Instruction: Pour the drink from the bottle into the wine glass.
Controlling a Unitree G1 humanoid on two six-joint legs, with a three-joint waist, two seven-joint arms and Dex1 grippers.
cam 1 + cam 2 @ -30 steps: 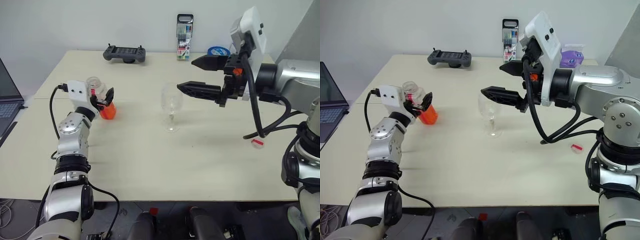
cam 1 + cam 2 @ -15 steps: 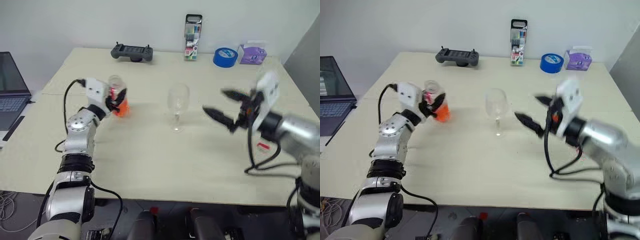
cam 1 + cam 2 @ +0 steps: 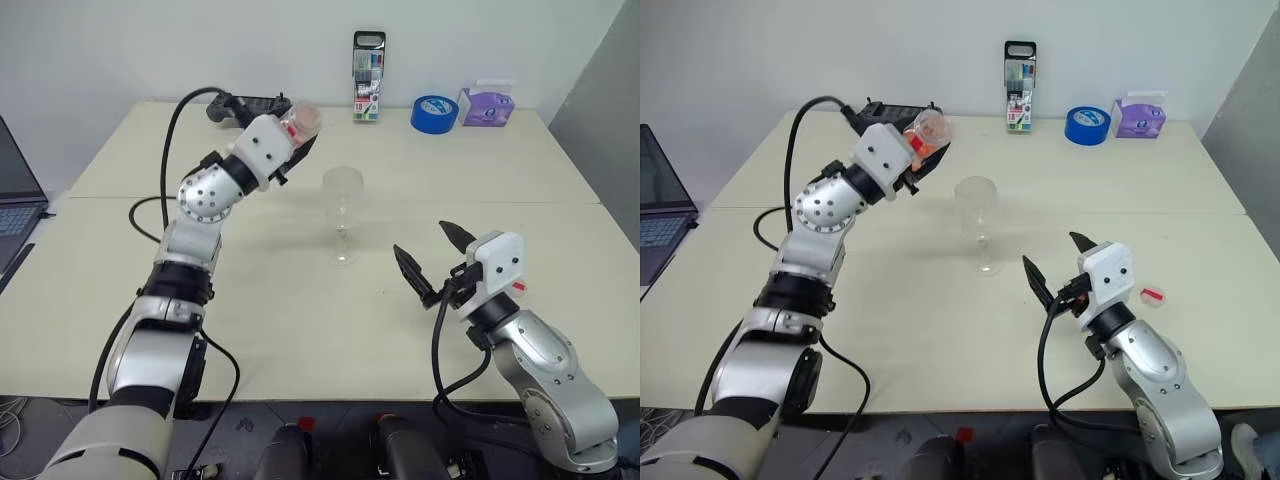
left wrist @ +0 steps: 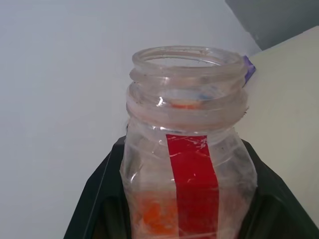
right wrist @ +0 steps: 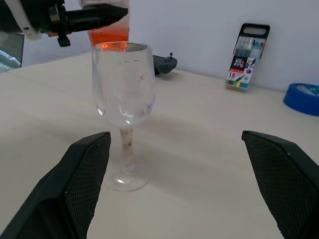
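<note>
Moved since a second ago: left gripper (image 3: 287,152) rose and swung right with the bottle (image 3: 298,125); right gripper (image 3: 432,262) dropped from beside the wine glass (image 3: 341,212) to low over the table (image 3: 250,300).
Left fingers: clamped on the bottle, raised up and left of the glass.
Bottle axis: tilted, uncapped mouth aimed right toward the glass rim, short of it, not yet over the bowl.
Drink (image 3: 919,146): orange-red, pooled at the bottle's base end, none seen in the glass.
Wine glass: upright, mid-table, apart from both grippers.
Nearer arm: left, judged the one to pour.
Right fingers: spread wide, empty, near the glass on its right.
In the way: nothing between mouth and rim.
Far edge: controller (image 3: 240,107), pen case (image 3: 368,62), tape roll (image 3: 435,113), well apart.
</note>
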